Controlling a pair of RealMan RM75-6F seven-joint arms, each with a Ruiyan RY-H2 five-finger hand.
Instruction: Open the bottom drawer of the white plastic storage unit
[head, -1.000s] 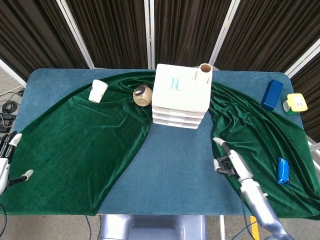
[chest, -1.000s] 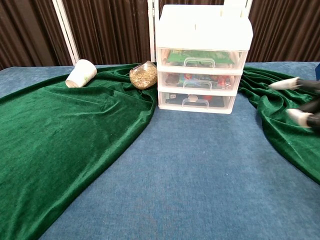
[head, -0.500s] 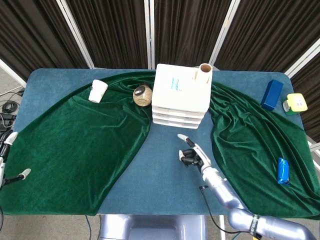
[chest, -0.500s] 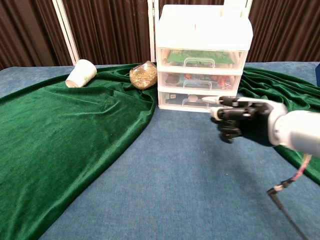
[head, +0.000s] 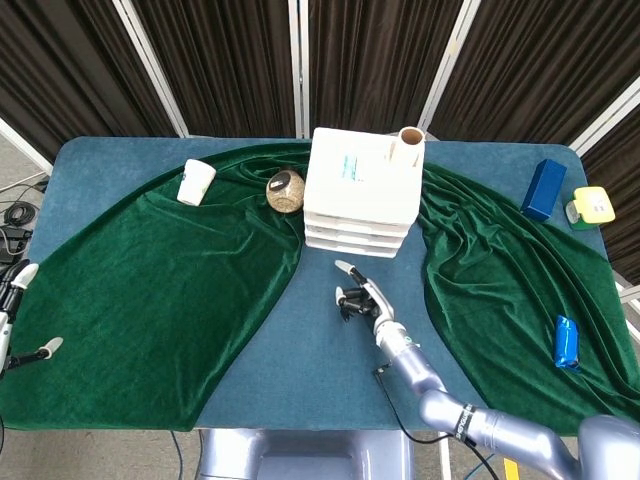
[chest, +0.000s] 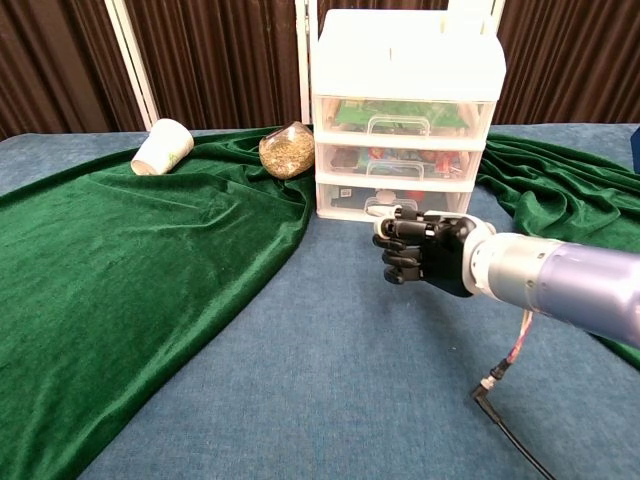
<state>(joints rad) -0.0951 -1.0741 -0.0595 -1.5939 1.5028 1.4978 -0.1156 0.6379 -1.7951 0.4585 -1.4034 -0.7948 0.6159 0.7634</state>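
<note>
Head view, from the left edge: the left hand (head: 12, 320) hangs off the worktop's left side, only partly in frame, with two pale fingertips spread well apart and nothing between them. On the blue worktop (head: 330, 380) a green velvet cloth (head: 150, 290) lies over the left part, and a white paper cup (head: 196, 182) lies tipped on its side on the cloth near the back. To its right a round jar of brownish grain (head: 285, 191) rests on the cloth, just beside the white plastic storage unit (head: 362, 205), which stands at the back centre with a cardboard tube (head: 410, 142) upright on its top. In the chest view the bottom drawer (chest: 392, 205) sits flush with the two drawers above it. The right hand (chest: 425, 250) hovers just in front of that drawer, knuckles facing the camera, its dark fingers (chest: 400, 262) curled in with nothing in them; whether a fingertip touches the handle I cannot tell. More green cloth covers the right of the worktop, carrying a small blue packet (head: 566, 341) near the front, and at the far right back stand a blue box (head: 543, 188) and a yellow and green object (head: 592, 206).
</note>
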